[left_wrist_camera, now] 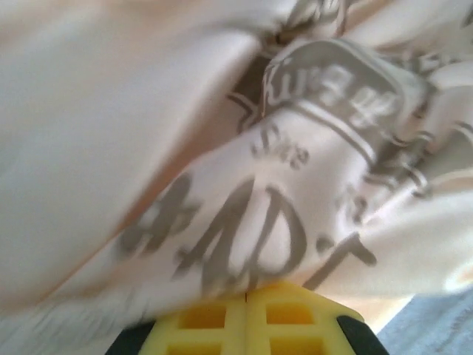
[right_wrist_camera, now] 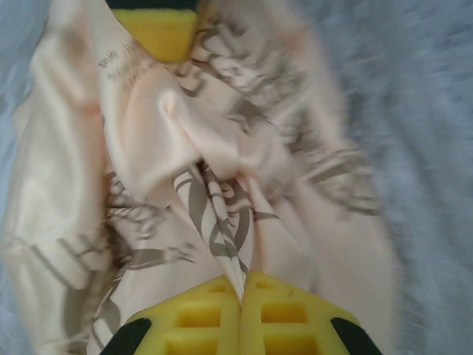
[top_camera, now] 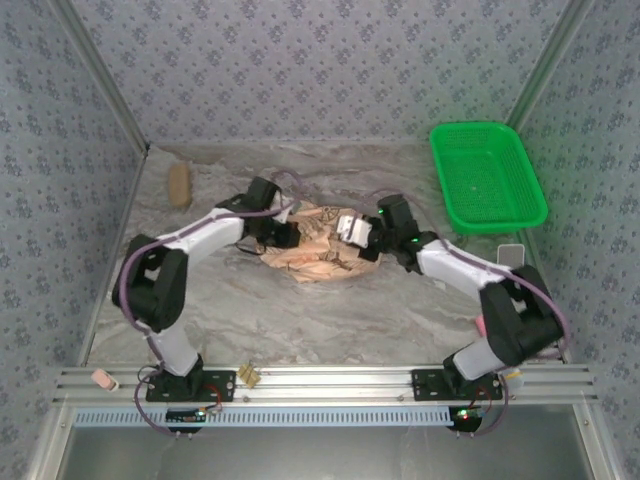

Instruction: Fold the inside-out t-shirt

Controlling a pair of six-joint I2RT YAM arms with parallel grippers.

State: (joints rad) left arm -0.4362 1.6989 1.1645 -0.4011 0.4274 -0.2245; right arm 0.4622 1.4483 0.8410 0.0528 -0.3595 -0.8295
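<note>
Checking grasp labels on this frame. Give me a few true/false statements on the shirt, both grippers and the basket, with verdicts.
1. The t-shirt lies in the green basket. False: it sits bunched in the middle of the table; the basket stands apart at the far right.
2. The right gripper is shut on a fold of the t-shirt. True.
3. The left gripper is wide open. False: it is shut, with cloth across its tips.
4. The t-shirt is crumpled, not folded flat. True.
</note>
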